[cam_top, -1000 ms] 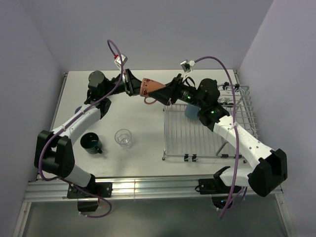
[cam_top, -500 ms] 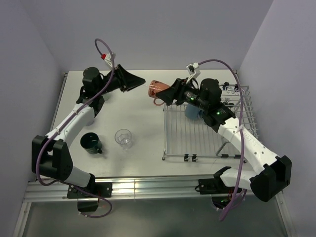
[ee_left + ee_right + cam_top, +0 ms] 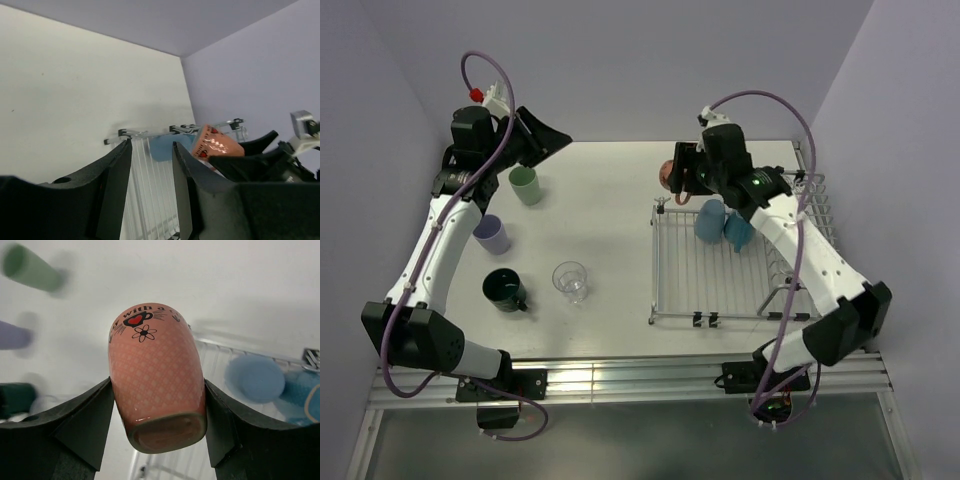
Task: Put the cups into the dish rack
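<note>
**Item:** orange mug point(image 3: 152, 370), glazed ceramic with a printed band.
**Location:** clamped across its body by the right gripper point(image 3: 157, 405), fingers spread to the mug's width. It hangs over the far left corner of the dish rack point(image 3: 655, 262), where a light blue cup point(image 3: 711, 222) and a blue cup point(image 3: 738, 232) sit.
**Handling:** probably rigid, slick and chip-prone. A hold across the waist suits it, and it should be set down softly on the wires.
**Left gripper** point(image 3: 151, 165): jaws apart, empty, raised at the table's far left.

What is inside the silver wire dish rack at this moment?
A light blue cup and a teal-blue cup sit side by side at the far end of the silver wire dish rack. The right arm crosses its right side; what lies under it cannot be seen.
</note>
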Motion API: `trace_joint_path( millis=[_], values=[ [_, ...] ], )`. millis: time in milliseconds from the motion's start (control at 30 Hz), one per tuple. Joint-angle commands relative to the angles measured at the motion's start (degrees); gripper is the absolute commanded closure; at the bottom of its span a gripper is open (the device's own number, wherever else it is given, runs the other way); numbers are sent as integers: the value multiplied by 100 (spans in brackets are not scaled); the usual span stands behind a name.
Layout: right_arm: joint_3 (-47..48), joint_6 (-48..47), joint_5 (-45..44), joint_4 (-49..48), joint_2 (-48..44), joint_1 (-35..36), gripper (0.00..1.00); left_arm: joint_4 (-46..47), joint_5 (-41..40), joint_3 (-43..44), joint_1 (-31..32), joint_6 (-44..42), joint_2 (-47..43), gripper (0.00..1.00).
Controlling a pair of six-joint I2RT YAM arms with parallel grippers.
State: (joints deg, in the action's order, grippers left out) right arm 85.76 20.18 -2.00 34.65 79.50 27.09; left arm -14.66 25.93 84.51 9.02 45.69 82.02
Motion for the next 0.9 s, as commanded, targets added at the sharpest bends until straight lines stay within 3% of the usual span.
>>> trace_joint_path(
  millis=[0, 867],
  values=[
    [354, -462, -723, 1043, 609, -11, 100, -775, -326, 241, 21, -482, -186, 56],
    [609, -718, -714, 1166, 2271, 121, 100, -899, -238, 57, 21, -676, -204, 55]
  ],
)
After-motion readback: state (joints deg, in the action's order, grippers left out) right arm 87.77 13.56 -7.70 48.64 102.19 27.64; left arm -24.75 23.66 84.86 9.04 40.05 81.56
